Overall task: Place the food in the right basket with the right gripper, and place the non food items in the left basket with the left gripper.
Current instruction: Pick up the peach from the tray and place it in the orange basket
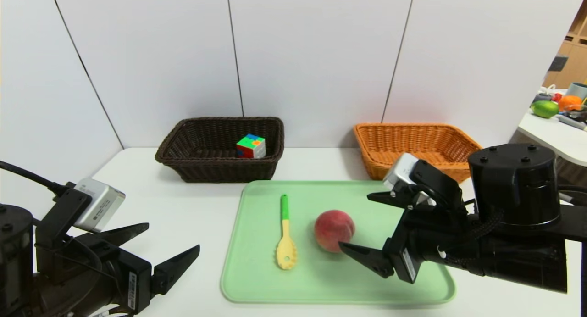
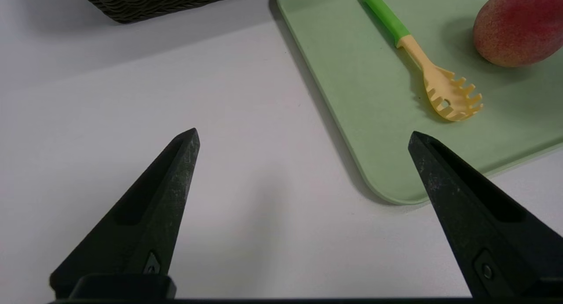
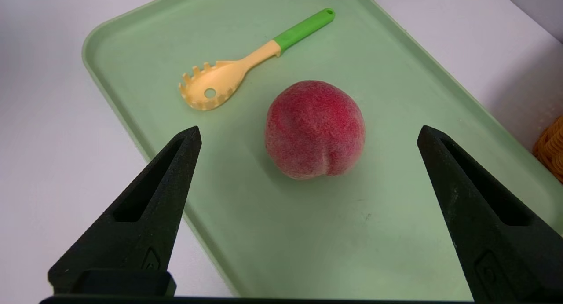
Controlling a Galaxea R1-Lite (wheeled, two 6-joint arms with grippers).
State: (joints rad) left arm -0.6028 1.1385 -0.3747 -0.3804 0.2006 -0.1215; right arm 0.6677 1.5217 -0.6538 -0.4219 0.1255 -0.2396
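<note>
A red peach [image 1: 334,230] [image 3: 315,129] and a yellow pasta spoon with a green handle [image 1: 285,237] [image 2: 422,60] [image 3: 246,64] lie on the light green tray [image 1: 403,280]. My right gripper [image 1: 355,223] [image 3: 308,134] hovers open over the tray's right part, its fingers wide apart and pointing at the peach, not touching it. Over the bare table at the front left my left gripper [image 1: 172,236] [image 2: 303,137] stands open and empty. The dark brown left basket [image 1: 220,149] holds a colourful puzzle cube [image 1: 251,146]. The orange right basket [image 1: 415,147] shows nothing inside.
Both baskets stand against the white back wall, the tray in front of them on the white table [image 1: 183,207]. A second table with fruit [image 1: 545,108] and other items sits far right, beyond the work area.
</note>
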